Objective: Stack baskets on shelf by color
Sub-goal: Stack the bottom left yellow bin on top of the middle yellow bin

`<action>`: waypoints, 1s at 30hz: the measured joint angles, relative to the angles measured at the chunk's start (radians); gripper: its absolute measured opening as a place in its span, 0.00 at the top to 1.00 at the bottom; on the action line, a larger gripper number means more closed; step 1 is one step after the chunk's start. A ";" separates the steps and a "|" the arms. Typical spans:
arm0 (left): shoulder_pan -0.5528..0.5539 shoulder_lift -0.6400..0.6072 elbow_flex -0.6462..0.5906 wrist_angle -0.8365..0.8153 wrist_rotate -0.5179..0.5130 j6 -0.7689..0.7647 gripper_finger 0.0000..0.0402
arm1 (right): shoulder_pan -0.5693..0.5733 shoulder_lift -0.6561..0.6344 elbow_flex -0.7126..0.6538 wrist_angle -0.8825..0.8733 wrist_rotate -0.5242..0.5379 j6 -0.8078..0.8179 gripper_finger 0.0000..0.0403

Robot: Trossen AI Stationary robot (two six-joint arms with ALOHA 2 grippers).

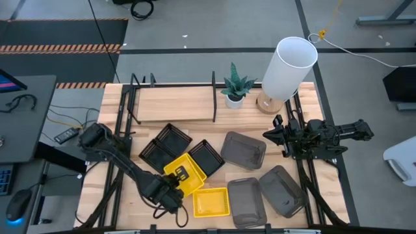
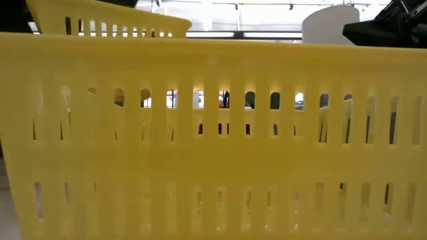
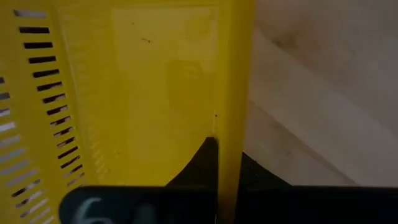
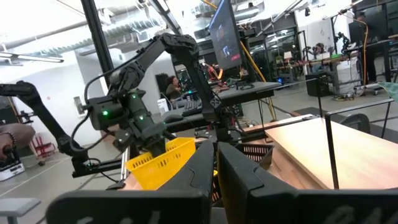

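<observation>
Both arms are matte black, built of jointed segments. The left arm (image 4: 134, 93) shows a small green indicator light and black cabling along its links.

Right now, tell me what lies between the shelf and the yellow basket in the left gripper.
Black baskets lie between the shelf and the yellow basket held by the left gripper, per the high view. The right gripper waits aside.
</observation>
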 joint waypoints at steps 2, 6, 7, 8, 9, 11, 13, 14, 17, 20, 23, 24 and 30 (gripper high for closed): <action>0.013 -0.005 -0.009 0.005 0.017 -0.004 1.00 | 0.000 0.000 0.000 0.000 0.000 0.000 0.93; 0.039 -0.007 -0.010 0.025 0.038 -0.028 0.99 | 0.000 0.000 0.000 0.000 0.000 0.000 0.93; 0.044 -0.007 -0.010 0.025 0.045 -0.031 0.99 | 0.000 0.000 0.000 0.000 0.000 0.000 0.93; 0.048 -0.007 -0.010 0.029 0.055 -0.031 0.99 | 0.000 0.000 0.000 0.000 0.000 0.000 0.93; 0.052 -0.007 -0.010 0.032 0.067 -0.033 0.99 | 0.000 0.000 0.000 0.000 0.000 0.000 0.93; 0.057 -0.007 -0.010 0.027 0.084 -0.041 0.98 | 0.000 0.000 0.000 0.000 0.000 0.000 0.93; 0.062 -0.007 -0.010 0.025 0.100 -0.054 0.98 | 0.000 0.000 0.000 0.000 0.000 0.000 0.93; 0.063 -0.007 -0.010 0.023 0.104 -0.058 0.98 | 0.000 0.000 0.000 0.000 0.000 0.000 0.93; 0.064 -0.007 -0.010 0.023 0.105 -0.061 0.98 | 0.000 0.000 0.000 0.000 0.000 0.000 0.93; 0.070 -0.007 -0.014 0.027 0.127 -0.061 0.97 | 0.000 0.000 0.000 0.000 0.000 0.000 0.93; 0.079 -0.007 -0.032 0.019 0.152 -0.078 0.97 | 0.000 0.000 0.000 0.000 0.000 0.000 0.93; 0.080 -0.007 -0.037 0.019 0.151 -0.080 0.96 | 0.000 0.000 0.000 0.000 0.000 0.000 0.93; 0.077 -0.007 -0.047 0.029 0.145 -0.094 0.85 | 0.000 0.000 0.000 0.000 0.000 0.000 0.93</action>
